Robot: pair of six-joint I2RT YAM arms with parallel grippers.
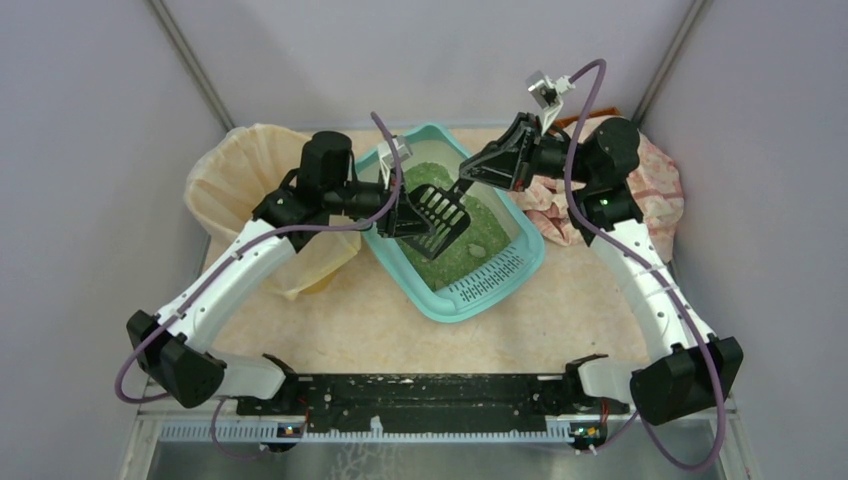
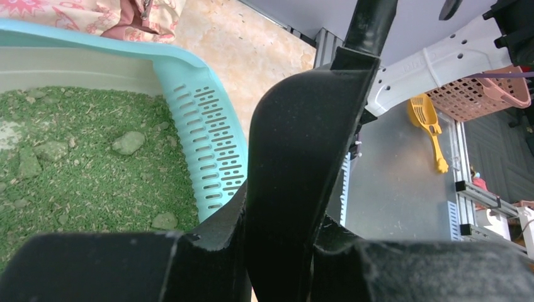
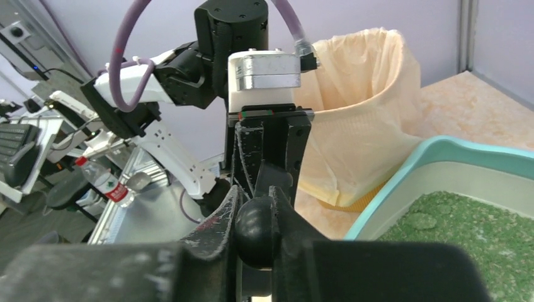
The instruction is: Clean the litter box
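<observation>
litter box sits mid-table, between the bin on the left and a cloth on the right, grate end toward the arm bases. green litter inside, with a few clumps on top.

scoop hangs over the box, held at both ends. left gripper is only narrowly open, pinched on the side wall of the scoop's head. right gripper has its fingers closed round the knob at the handle's end; it looks like a grip.

step in hand, as i judge it: passing the scoop to the right arm. the right should sit square on the handle before the left lets go. the left should then open and back off sideways without dragging the head. keep the scoop over the box.

views: top shows the layout and both holds at once. only the left wrist shows the scoop wall between its fingers, and a yellow scoop and basket off the table. only the right wrist shows the knob in its fingers.
</observation>
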